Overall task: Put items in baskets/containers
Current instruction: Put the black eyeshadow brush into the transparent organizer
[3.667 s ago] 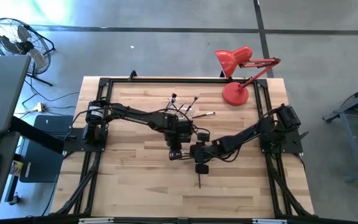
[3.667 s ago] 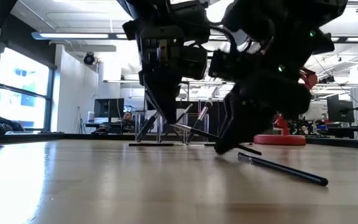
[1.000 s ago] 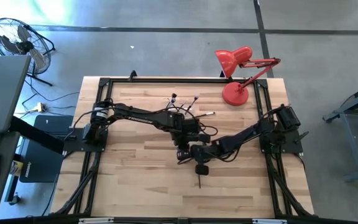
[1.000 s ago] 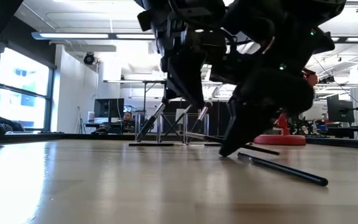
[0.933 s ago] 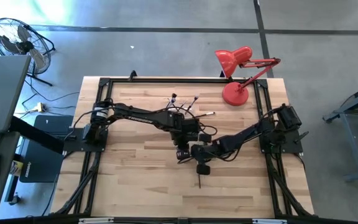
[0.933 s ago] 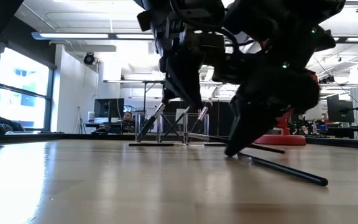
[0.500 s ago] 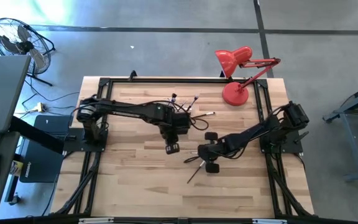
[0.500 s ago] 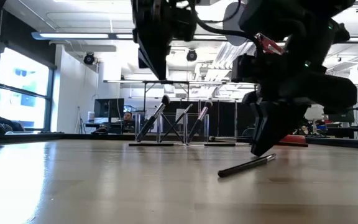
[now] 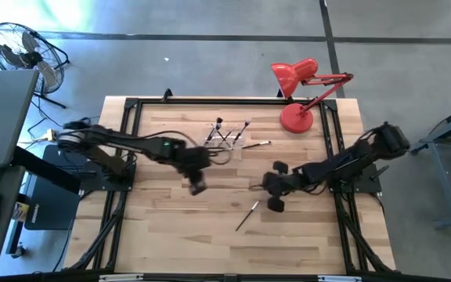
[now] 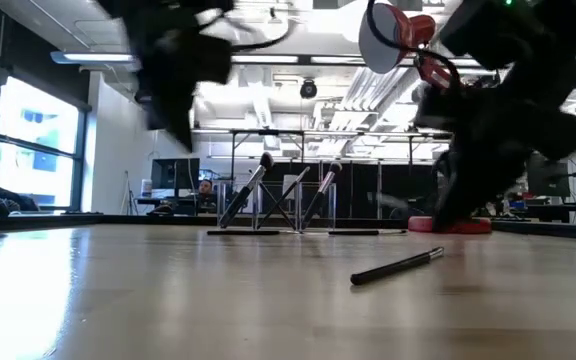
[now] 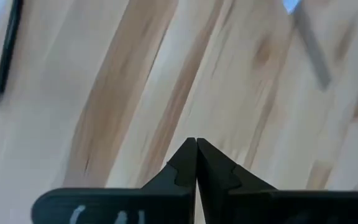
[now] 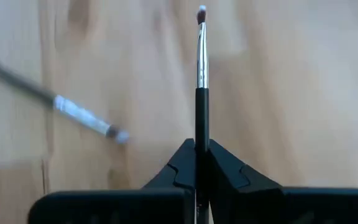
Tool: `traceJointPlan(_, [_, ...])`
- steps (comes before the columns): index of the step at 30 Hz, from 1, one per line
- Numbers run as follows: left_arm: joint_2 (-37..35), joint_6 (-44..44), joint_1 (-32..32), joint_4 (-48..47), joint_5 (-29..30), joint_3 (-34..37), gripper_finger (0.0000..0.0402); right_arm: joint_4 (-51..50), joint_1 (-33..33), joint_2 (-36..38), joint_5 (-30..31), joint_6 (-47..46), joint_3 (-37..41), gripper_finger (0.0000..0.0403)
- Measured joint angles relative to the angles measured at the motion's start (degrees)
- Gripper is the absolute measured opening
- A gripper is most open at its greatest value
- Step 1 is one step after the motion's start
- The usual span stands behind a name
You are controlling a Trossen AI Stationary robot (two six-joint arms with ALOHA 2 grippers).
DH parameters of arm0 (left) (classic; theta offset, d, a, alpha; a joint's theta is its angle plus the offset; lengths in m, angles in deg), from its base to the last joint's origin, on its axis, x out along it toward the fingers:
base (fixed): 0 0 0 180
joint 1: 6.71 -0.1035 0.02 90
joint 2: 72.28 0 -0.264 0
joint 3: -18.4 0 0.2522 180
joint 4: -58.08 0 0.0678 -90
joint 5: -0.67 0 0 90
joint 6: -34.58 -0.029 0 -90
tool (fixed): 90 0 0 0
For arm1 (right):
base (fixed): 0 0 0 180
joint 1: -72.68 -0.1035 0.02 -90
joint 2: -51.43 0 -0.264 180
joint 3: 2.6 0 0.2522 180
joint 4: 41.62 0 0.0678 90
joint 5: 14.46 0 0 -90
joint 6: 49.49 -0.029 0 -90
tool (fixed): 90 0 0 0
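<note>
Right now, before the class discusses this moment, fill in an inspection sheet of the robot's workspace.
Surface: pale wooden plank table inside a black frame.
Job's things: thin dark-handled makeup brushes lean in the clear plastic holder; one loose dark brush lies flat mid-table; another stray brush lies beside the holder.
Clutter: red desk lamp at the far right corner.
Grippers: left pincer shut, empty, above bare wood; right pincer shut on a thin silver-ferruled brush.
Cables: loose floor cables left of the table.
Surroundings: black floor fan; a seated person far behind.
</note>
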Motion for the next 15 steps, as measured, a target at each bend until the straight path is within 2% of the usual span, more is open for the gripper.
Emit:
traceJointPlan(7, [-14.4, 3.3, 0.2, 16.0, 4.5, 17.6, 0.0, 4.9, 4.1, 9.8, 8.4, -4.3, 3.4, 0.0027])
traceJointPlan(10, [-21.3, 2.7, 0.2, 18.0, 7.0, 22.7, 0.0, 15.8, 7.2, 10.1, 9.1, -1.2, 3.3, 0.0017])
traceJointPlan(15, [-32.5, 0.0, 0.2, 20.6, 11.5, 29.0, 0.0, 40.1, 13.7, 4.6, 8.9, 0.4, 3.3, 0.0014])
